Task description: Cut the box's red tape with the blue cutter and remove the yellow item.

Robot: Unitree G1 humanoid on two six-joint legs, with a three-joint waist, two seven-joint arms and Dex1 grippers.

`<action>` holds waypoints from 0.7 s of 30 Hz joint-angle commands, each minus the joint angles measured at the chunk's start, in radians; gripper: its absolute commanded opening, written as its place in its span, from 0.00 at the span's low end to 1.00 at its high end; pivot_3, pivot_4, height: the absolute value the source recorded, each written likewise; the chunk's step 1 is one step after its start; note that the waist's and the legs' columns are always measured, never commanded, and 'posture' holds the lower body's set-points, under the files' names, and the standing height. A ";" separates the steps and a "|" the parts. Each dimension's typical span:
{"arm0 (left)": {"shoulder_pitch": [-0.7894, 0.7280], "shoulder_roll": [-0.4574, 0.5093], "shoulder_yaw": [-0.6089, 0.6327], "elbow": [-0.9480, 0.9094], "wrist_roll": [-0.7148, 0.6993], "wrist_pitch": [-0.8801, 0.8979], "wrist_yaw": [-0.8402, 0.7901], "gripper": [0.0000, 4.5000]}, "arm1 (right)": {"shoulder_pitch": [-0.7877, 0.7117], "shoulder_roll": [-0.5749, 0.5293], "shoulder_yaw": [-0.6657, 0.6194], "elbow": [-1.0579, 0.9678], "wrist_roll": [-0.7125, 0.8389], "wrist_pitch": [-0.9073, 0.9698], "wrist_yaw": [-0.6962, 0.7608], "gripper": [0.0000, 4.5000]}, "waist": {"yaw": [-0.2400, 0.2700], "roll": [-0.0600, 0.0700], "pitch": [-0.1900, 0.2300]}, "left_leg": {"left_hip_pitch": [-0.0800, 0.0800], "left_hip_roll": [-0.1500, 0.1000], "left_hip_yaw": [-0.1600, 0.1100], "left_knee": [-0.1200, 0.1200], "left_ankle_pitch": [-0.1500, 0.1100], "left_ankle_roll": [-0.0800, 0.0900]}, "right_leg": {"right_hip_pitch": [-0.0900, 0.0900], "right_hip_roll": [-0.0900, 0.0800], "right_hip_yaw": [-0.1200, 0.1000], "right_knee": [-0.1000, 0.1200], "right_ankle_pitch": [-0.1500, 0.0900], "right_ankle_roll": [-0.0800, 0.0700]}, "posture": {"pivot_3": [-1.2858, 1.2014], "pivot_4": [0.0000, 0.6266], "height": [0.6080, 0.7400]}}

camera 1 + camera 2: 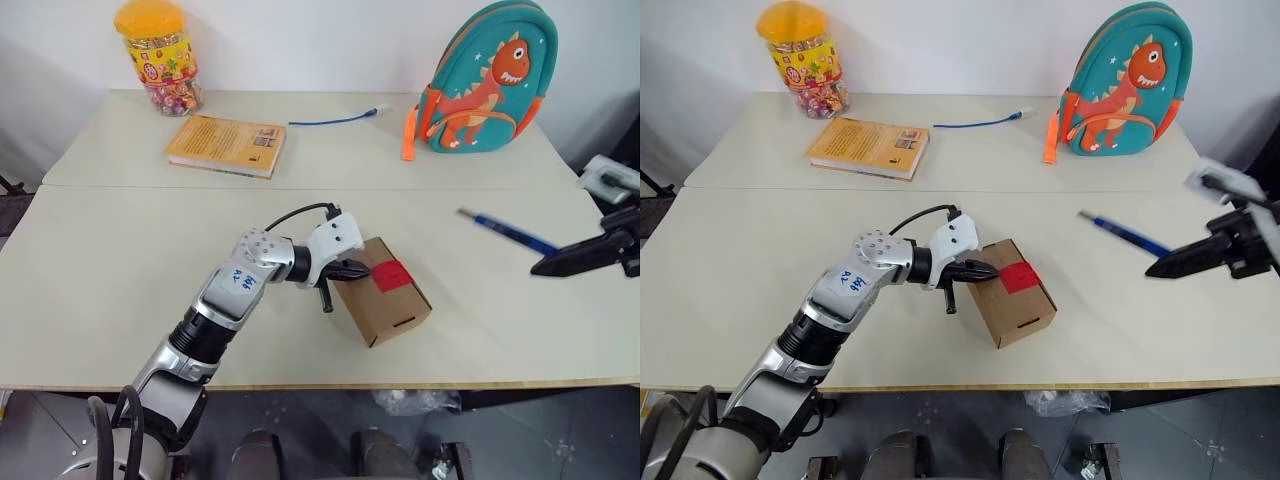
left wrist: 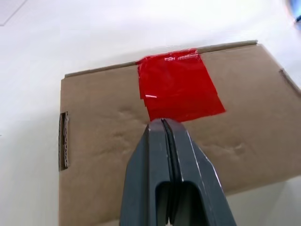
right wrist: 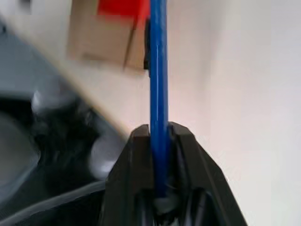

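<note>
Both arms are working at the near table.
The left gripper [image 1: 345, 270], pinched shut, is pressing the box [image 1: 385, 300] beside the red tape [image 1: 391, 275]; the right gripper [image 1: 545, 266] is clamping the blue cutter [image 1: 505, 232], with a book [image 1: 226, 145] lying far back.

The box [image 1: 380, 293] sits on the table [image 1: 120, 250], book [image 1: 226, 145] behind it.

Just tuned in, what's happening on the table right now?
The right gripper is shut on the blue cutter, holding it in the air off to the right of the box, blade end pointing toward it. The left gripper is shut, its tips over the carton's top right beside the red tape. The tape has been cut and the flaps are closed, and the cutter is being carried away.
</note>
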 commanded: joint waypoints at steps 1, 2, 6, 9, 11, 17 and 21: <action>0.025 0.020 0.082 0.006 -0.081 -0.009 -0.044 0.00 | 0.212 0.109 -0.290 0.102 -0.001 -0.213 -0.213 0.04 | 0.001 0.000 0.001 | 0.000 0.000 0.001 0.000 0.000 0.000 | -0.001 0.000 0.000 0.001 0.000 0.000 | 0.52 0.24 1.00; 0.025 0.029 0.106 -0.002 -0.098 -0.015 -0.051 0.00 | 0.289 0.149 -0.359 0.108 -0.023 -0.288 -0.275 0.04 | 0.002 -0.001 0.003 | 0.000 0.000 0.001 0.000 0.000 -0.001 | -0.001 0.000 0.000 0.001 0.000 0.001 | 0.52 0.24 1.00; 0.042 0.080 0.170 -0.038 -0.160 -0.019 -0.092 0.00 | 0.502 0.279 -0.512 0.101 -0.121 -0.540 -0.433 0.04 | 0.005 0.014 0.013 | -0.004 0.001 0.002 0.002 0.001 -0.002 | -0.006 0.000 0.000 0.003 0.002 0.008 | 0.52 0.24 1.00; 0.102 0.172 0.227 -0.092 -0.199 0.001 -0.127 0.00 | 0.587 0.405 -0.582 0.170 -0.190 -0.732 -0.580 0.04 | 0.004 0.020 0.018 | -0.007 0.001 0.005 0.003 0.002 -0.003 | -0.012 0.000 0.001 0.005 0.003 0.012 | 0.52 0.24 1.00; 0.159 0.236 0.258 -0.135 -0.217 0.012 -0.141 0.00 | 0.624 0.458 -0.594 0.223 -0.260 -0.859 -0.662 0.04 | -0.002 0.018 0.019 | -0.006 0.001 0.006 0.002 0.003 -0.004 | -0.014 0.001 0.001 0.006 0.003 0.012 | 0.52 0.24 1.00; 0.295 0.286 0.314 -0.219 -0.242 0.024 -0.089 0.00 | 0.673 0.494 -0.632 0.250 -0.288 -0.899 -0.666 0.40 | -0.007 0.017 0.020 | -0.005 0.001 0.009 0.003 0.004 -0.004 | -0.016 0.000 0.003 0.011 0.003 0.013 | 0.52 0.24 1.00; 0.368 0.292 0.338 -0.265 -0.250 0.041 -0.034 0.00 | 0.706 0.481 -0.697 0.128 -0.203 -0.866 -0.564 0.72 | -0.012 0.017 0.020 | -0.003 0.001 0.009 0.003 0.005 -0.004 | -0.014 0.001 0.005 0.011 0.004 0.014 | 0.52 0.24 1.00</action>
